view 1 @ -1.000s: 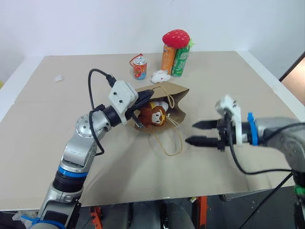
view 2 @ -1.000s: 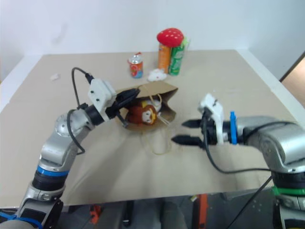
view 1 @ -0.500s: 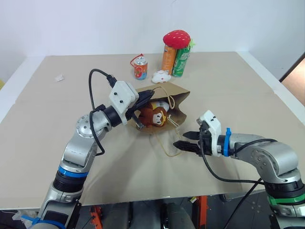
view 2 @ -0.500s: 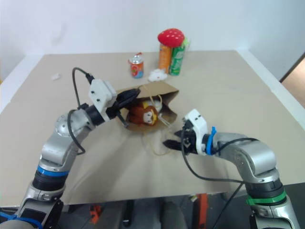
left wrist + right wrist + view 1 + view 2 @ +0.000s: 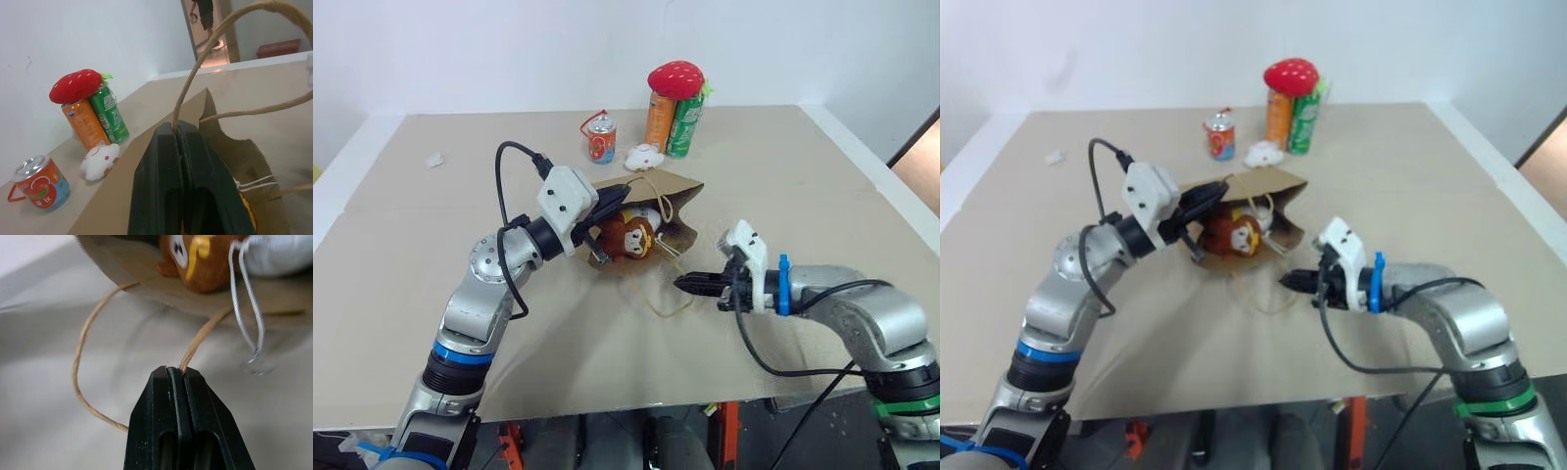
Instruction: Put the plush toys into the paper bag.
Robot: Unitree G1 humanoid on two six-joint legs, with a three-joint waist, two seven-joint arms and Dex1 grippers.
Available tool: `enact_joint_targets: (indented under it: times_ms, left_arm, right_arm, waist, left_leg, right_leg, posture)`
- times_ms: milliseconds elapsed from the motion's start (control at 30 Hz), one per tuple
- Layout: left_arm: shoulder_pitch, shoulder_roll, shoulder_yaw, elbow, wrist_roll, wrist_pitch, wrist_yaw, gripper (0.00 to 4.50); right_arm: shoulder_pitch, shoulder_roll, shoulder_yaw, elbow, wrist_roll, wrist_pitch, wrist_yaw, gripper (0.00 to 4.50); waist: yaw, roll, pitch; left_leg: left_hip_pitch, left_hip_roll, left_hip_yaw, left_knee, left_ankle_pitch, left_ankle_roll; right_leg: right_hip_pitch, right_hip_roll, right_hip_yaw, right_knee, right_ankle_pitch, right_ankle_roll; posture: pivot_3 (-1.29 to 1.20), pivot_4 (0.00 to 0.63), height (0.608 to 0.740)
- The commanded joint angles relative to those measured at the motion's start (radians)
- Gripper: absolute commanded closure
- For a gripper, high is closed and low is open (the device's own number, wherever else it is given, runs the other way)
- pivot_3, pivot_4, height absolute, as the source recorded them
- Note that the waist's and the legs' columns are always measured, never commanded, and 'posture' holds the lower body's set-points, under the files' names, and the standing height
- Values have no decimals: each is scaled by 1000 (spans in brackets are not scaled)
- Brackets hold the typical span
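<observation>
Lying on its side mid-table, bag [image 5: 666,211], brown paper, mouth turned toward the robot. Inside the mouth: monkey toy [image 5: 626,238], brown with tan face; beside it, on the robot's right, egg toy [image 5: 646,217], white and yellow, partly hidden by the bag wall.

Upper handle [image 5: 205,54]: cord loop rising from the bag's top edge, pinched between the closed fingers of the left gripper [image 5: 607,208]. The fingers sit right at the rim, just above the monkey toy, holding the upper lip of the mouth raised.

Lower handle [image 5: 668,299]: cord loop trailing over the table in front of the mouth. Right gripper [image 5: 690,283], fingers closed flat together on this cord where one end runs up to the bag edge; the rest of the loop curves away on the table. Fingertips stand near the mouth, apart from both toys.

Table [image 5: 431,245]: tan surface. Far side, well behind the bag: small red can [image 5: 600,138], white plush [image 5: 644,155], orange can [image 5: 659,121] and green can [image 5: 684,124] side by side, strawberry plush [image 5: 674,79] on top of them.
</observation>
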Motion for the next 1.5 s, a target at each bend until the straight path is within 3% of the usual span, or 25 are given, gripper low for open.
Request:
enact_joint_targets:
  times_ms: [33,267,433,700,767,800,833,967,1000,1133,1167,1500]
  left_arm:
    - [-58,26,48,9,-3,-28,0,4500]
    - [-132,19,92,33,-83,57,-3,4500]
    - [-67,18,37,-2,-88,88,-24,4500]
    - [-50,33,26,-12,-96,110,-43,4500]
    - [-50,36,31,-13,-111,114,-57,4500]
    - [-49,35,36,-15,-126,118,-66,4500]
    - [-49,36,41,-17,-134,119,-73,4066]
    - [-51,45,50,-13,-152,109,-94,3088]
    - [-52,47,51,-12,-153,109,-96,2449]
    - [-55,58,58,-12,-165,107,-114,1136]
    - [-55,61,58,-12,-168,104,-119,926]
    - [-43,81,78,-41,-252,130,-185,926]
  right_arm:
    - [-127,-93,-117,32,106,27,118,4379]
    - [-313,-200,-145,127,191,117,217,4379]
    - [-248,-193,-71,124,128,84,207,4379]
    - [-267,-161,-49,158,117,77,198,4379]
    - [-295,-133,-67,187,145,125,167,3754]
    - [-306,-127,-72,198,152,139,160,3680]
    - [-309,-128,-75,203,150,132,164,3147]
    - [-277,-167,-41,228,40,24,174,2019]
    - [-264,-180,-33,232,17,-4,183,1318]
    - [-241,-216,-42,261,-13,-30,212,47]
    - [-240,-223,-46,267,-14,-31,218,0]
    - [-243,-239,-136,393,-25,-70,210,0]
  waist:
    - [0,0,0]
    - [0,0,0]
    - [0,-1,0]
    - [0,-1,0]
    - [0,-1,0]
    - [-1,-1,0]
    - [-1,-1,0]
    - [-1,-1,0]
    - [-1,-1,0]
    - [0,-1,0]
    - [0,-1,0]
    - [-1,-1,0]
  left_leg:
    - [0,0,0,0,0,0]
    - [0,3,2,0,-1,0]
    - [-1,3,5,0,-1,1]
    - [-1,6,11,1,-1,1]
    - [-1,6,12,1,-1,1]
    - [-1,6,12,1,-1,1]
    - [-1,7,13,1,-1,1]
    - [-2,8,14,1,-1,1]
    - [-2,8,15,1,-1,1]
    - [-2,8,16,1,-1,1]
    - [-2,8,16,1,-1,1]
    - [-2,9,20,1,-1,1]
  right_leg:
    - [0,0,0,0,0,0]
    - [0,1,0,-1,0,-1]
    - [-2,1,3,-2,0,-1]
    - [-5,5,10,-1,4,0]
    - [-6,5,12,-1,5,0]
    - [-6,5,12,-1,5,0]
    - [-6,5,13,-1,5,0]
    - [-7,7,14,-1,6,-1]
    - [-8,7,14,-1,6,-1]
    - [-8,7,15,-1,6,0]
    - [-8,7,15,-1,6,0]
    - [-10,8,18,-1,7,-1]
  posture:
    - [0,150,740]
    - [0,150,740]
    - [0,150,740]
    - [0,150,740]
    - [0,150,740]
    - [0,150,740]
    - [0,150,740]
    - [0,150,740]
    - [0,150,740]
    - [0,150,740]
    - [0,150,740]
    - [0,150,740]
